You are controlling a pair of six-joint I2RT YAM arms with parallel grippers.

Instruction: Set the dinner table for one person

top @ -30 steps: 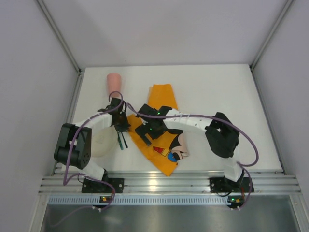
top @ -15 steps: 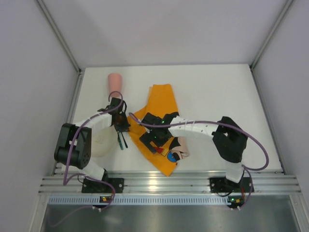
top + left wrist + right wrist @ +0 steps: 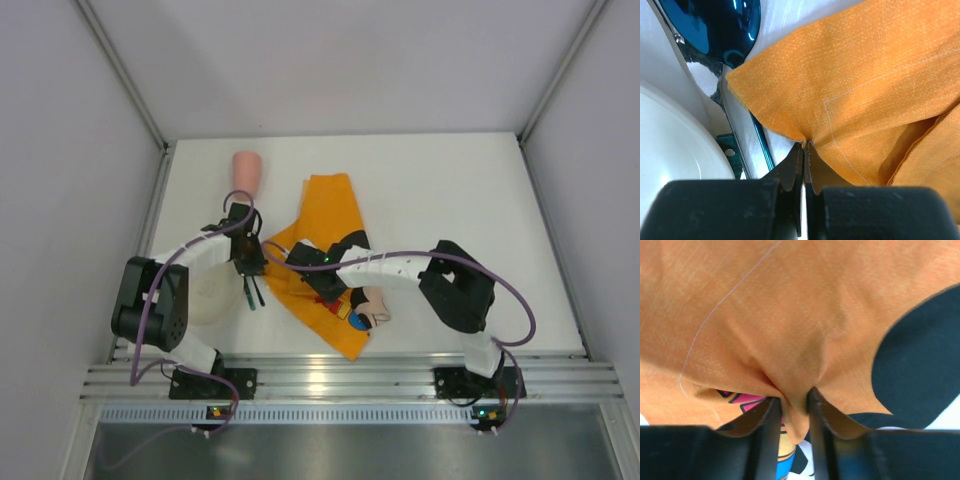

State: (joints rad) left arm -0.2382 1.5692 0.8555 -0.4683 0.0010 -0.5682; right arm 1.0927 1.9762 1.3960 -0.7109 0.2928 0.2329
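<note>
Left gripper pinches the orange mat at its left edge. Right gripper clamps a fold mid-cloth

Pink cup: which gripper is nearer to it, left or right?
Left. The left gripper is just on the near side of the pink cup, pinching the orange cloth at its edge; the right gripper is farther right, gripping the cloth's middle.

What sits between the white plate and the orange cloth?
A shiny blue spoon lies between the plate and the cloth, seen clearest in the left wrist view.
</note>
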